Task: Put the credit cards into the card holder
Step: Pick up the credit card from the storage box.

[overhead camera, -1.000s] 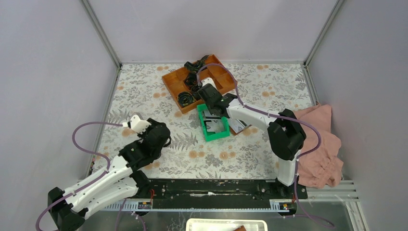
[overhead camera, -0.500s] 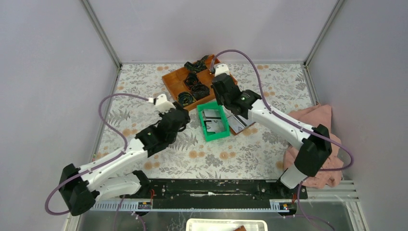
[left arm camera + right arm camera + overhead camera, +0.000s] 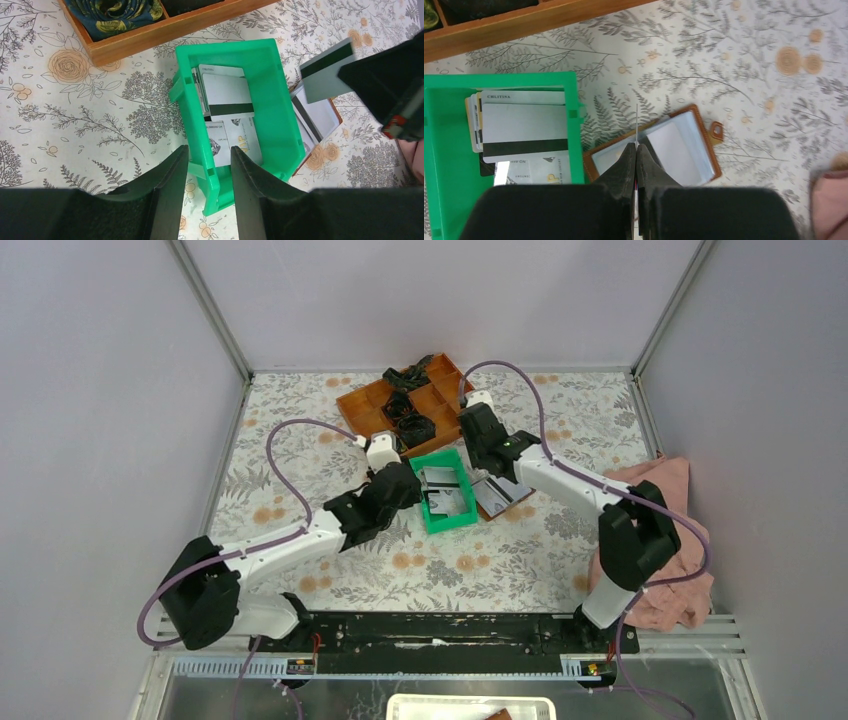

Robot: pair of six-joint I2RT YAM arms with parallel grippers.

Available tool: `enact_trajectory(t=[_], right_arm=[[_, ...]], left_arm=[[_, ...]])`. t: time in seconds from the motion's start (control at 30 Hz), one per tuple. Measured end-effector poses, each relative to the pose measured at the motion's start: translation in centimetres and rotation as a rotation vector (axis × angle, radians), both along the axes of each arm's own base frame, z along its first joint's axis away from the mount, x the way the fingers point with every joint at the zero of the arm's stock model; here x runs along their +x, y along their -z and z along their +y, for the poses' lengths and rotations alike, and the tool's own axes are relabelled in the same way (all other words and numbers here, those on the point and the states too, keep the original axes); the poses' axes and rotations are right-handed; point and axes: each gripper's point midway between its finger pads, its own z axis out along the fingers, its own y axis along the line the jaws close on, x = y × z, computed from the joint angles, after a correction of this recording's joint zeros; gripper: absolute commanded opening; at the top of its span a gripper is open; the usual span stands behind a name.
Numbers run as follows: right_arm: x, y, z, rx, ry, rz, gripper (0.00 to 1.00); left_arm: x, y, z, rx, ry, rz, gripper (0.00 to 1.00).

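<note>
top external: showing the right claw [image 3: 490, 465] drawn off the green tray [image 3: 452, 524] within the last second and now hanging over the card holder [image 3: 497, 495], lying open on the bench [image 3: 300, 440] just right of the tray; showing the left claw [image 3: 410, 486] swung in from the near left to the tray's left side. suggesting one card fetched and insertion about to begin.

left wrist: looking past the left claw [image 3: 208, 150], released, hovering above the tray's near wall and gripping nothing; showing the remaining credit cards [image 3: 227, 95] lying flat in the tray, long axes crossing the frame; showing the held card [image 3: 325, 72] aloft, its striped long edge rising rightward.

right wrist: showing the right claw [image 3: 636, 150] clenching the held card [image 3: 637, 125], seen edge-on as a thin line pointing away from the fingertips toward the holder's left pocket; showing the holder's long axis running from lower left up to the snap tab [image 3: 716, 131] at right.
</note>
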Motion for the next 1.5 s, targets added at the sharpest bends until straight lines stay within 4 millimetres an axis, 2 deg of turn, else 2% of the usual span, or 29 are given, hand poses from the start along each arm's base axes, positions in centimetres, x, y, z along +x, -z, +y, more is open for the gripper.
enact_trajectory(t=[0.17, 0.33, 0.53, 0.9, 1.0, 1.1, 1.2, 1.3, 1.4, 1.5], right_arm=[[0.2, 3.3, 1.7, 0.023, -0.045, 0.068, 0.0], [-0.2, 5.0, 3.1, 0.067, -0.078, 0.118, 0.0], [-1.2, 5.3, 5.9, 0.1, -0.122, 0.126, 0.0], [-4.8, 4.8, 16.3, 0.137, -0.278, 0.12, 0.0], [-5.7, 4.5, 18.2, 0.142, -0.306, 0.115, 0.0], [-6.5, 4.0, 19.4, 0.148, -0.327, 0.112, 0.0], [-6.6, 3.7, 19.5, 0.135, -0.318, 0.094, 0.0], [-6.5, 2.9, 18.3, 0.117, -0.292, 0.068, 0.0], [-6.1, 1.0, 15.6, 0.109, -0.249, 0.029, 0.0], [-4.7, -1.9, 11.8, 0.125, -0.176, -0.03, 0.0]], left_arm=[[0.0, 0.0, 0.1, -0.013, -0.009, -0.003, 0.44], [-1.0, -0.4, 1.7, -0.047, -0.05, -0.018, 0.44], [-1.9, -2.1, 3.7, -0.104, -0.108, -0.058, 0.44], [-3.3, -3.3, 6.1, -0.12, -0.161, -0.073, 0.43], [-3.8, -3.4, 6.5, -0.125, -0.161, -0.071, 0.43], [-4.2, -3.5, 6.9, -0.129, -0.164, -0.071, 0.43], [-4.4, -3.6, 6.9, -0.132, -0.16, -0.072, 0.43], [-4.6, -3.3, 6.5, -0.123, -0.146, -0.064, 0.42], [-4.7, -2.3, 5.3, -0.09, -0.111, -0.044, 0.42], [-4.7, -1.2, 3.2, -0.047, -0.057, -0.021, 0.42]])
